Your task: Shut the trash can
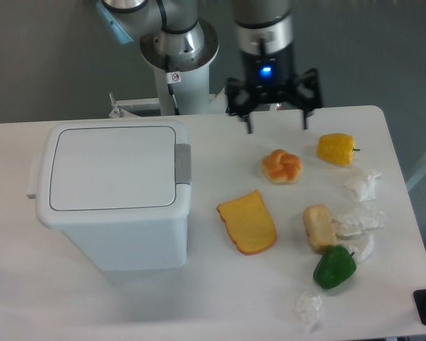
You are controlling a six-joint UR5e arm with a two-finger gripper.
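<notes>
The trash can (113,206) on the left looks like smooth white plastic with a matt grey latch (182,164). The surface (220,298) is matt white. On the right, crumpled paper (362,186); the green pepper (334,267) shines glossy.
</notes>
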